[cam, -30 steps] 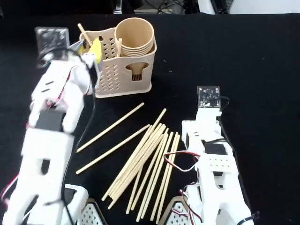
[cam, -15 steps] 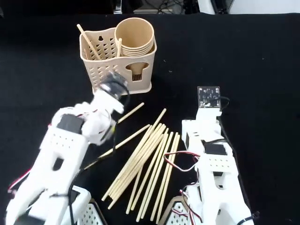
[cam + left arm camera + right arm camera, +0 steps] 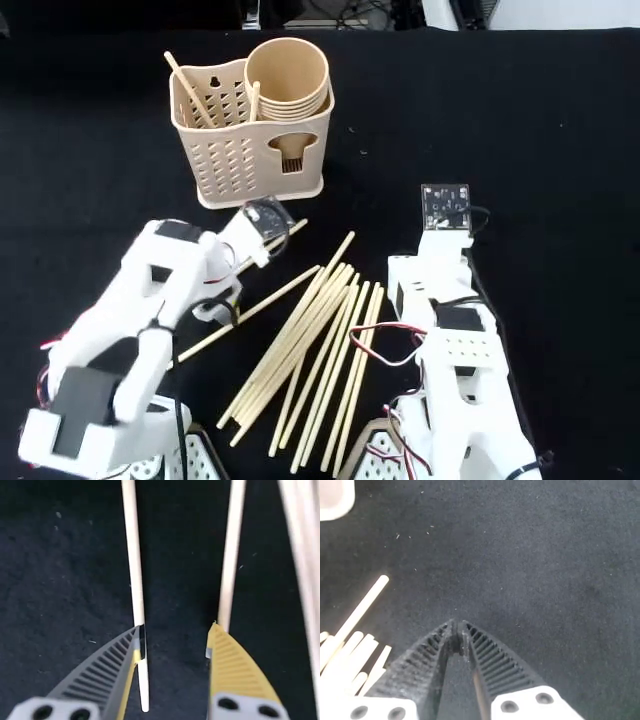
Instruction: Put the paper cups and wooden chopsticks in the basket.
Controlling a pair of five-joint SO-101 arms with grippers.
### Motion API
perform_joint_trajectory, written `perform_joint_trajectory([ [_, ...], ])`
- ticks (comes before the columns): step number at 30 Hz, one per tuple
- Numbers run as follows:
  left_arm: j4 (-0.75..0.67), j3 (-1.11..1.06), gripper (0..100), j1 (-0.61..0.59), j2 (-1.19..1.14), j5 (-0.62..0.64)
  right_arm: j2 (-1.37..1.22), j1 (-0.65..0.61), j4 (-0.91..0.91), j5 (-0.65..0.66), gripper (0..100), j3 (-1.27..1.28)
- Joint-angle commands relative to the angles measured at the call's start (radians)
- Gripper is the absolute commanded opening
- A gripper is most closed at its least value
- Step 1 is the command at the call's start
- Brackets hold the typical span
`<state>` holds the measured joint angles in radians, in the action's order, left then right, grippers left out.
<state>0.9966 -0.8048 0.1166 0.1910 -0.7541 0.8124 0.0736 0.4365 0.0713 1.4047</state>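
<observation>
A beige perforated basket (image 3: pixel 250 160) stands at the back of the black table. It holds a stack of paper cups (image 3: pixel 288 72) and a leaning wooden chopstick (image 3: pixel 188 82). Several chopsticks (image 3: pixel 312 345) lie in a loose pile at the centre. Two more lie apart to its left, under my left arm (image 3: pixel 175 275). My left gripper (image 3: pixel 176 627) is open just above the cloth. One chopstick (image 3: pixel 132 555) runs along its grey finger, the other chopstick (image 3: pixel 231 555) meets the yellow finger. My right gripper (image 3: pixel 457 630) is shut and holds nothing, over bare cloth beside the pile's ends.
The right arm (image 3: pixel 448 310) rests to the right of the pile. The arm bases sit at the front edge. A corner of the basket (image 3: pixel 335 500) appears in the right wrist view. Open black cloth lies to the right and far left.
My left arm has swung from the basket down to the two loose chopsticks on the table. The right arm has not moved.
</observation>
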Motion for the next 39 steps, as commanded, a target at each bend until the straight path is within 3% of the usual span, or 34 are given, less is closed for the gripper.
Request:
perform_joint_trajectory([
  [1,-0.035,0.027,22,-0.045,-0.046,-0.026,0.013,0.005,-0.018,0.012,1.2,-0.005],
  [9,-0.109,0.018,22,-0.077,-0.081,-0.028,0.013,0.005,-0.018,0.012,1.2,-0.005],
  [22,0.107,0.054,22,0.079,-0.074,-0.026,0.013,0.005,-0.021,0.012,1.2,-0.004],
  [29,0.112,0.124,22,0.035,-0.072,-0.023,0.013,0.005,-0.021,0.012,1.2,-0.004],
  [35,0.233,0.134,22,0.041,0.015,0.034,0.013,0.005,-0.023,0.012,1.2,-0.004],
  [39,0.161,0.019,22,0.059,0.126,0.041,0.013,0.005,-0.023,0.012,1.2,-0.004],
])
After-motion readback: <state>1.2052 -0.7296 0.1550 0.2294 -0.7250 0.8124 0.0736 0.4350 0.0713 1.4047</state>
